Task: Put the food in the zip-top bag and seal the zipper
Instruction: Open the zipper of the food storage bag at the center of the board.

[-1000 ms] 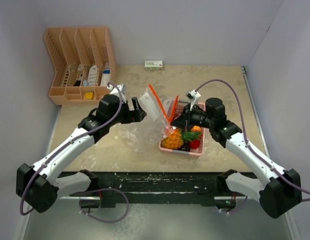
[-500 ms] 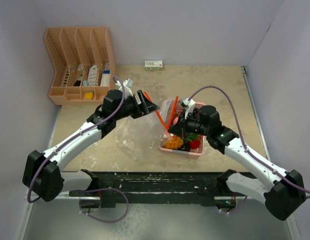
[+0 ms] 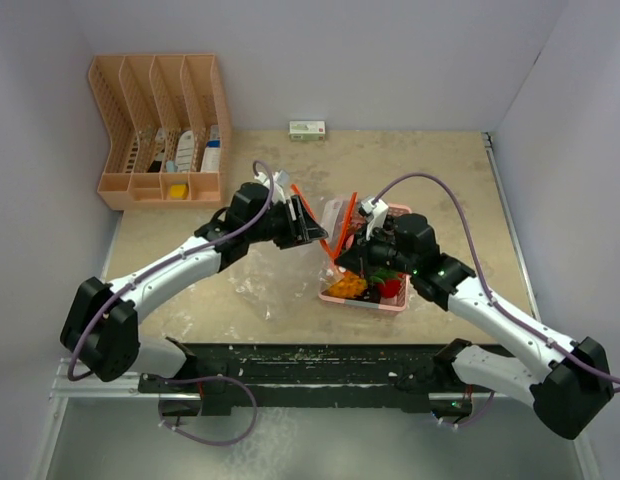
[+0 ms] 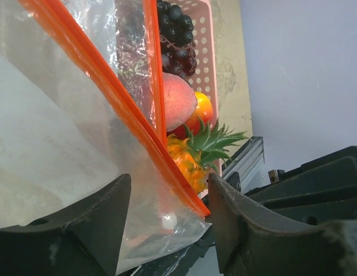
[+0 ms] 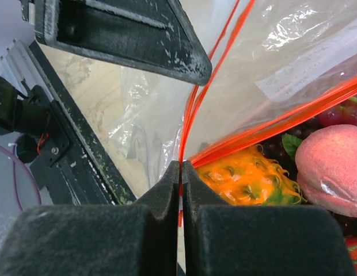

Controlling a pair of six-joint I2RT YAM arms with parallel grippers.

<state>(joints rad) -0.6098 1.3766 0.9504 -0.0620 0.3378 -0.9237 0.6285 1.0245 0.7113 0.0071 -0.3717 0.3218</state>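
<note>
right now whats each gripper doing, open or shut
Left gripper: open, zip-top bag edge between its fingers, not clamped.
Right gripper: shut on the bag's orange zipper edge.

We found the bag (image 4: 63, 132) hanging between the left gripper's (image 4: 167, 224) spread fingers, its orange zipper strips screening the fruit (image 4: 177, 100) in the pink tray (image 4: 206, 52). The right gripper (image 5: 181, 169) pinched the strips' corner; beyond it the mouth gaped.
</note>
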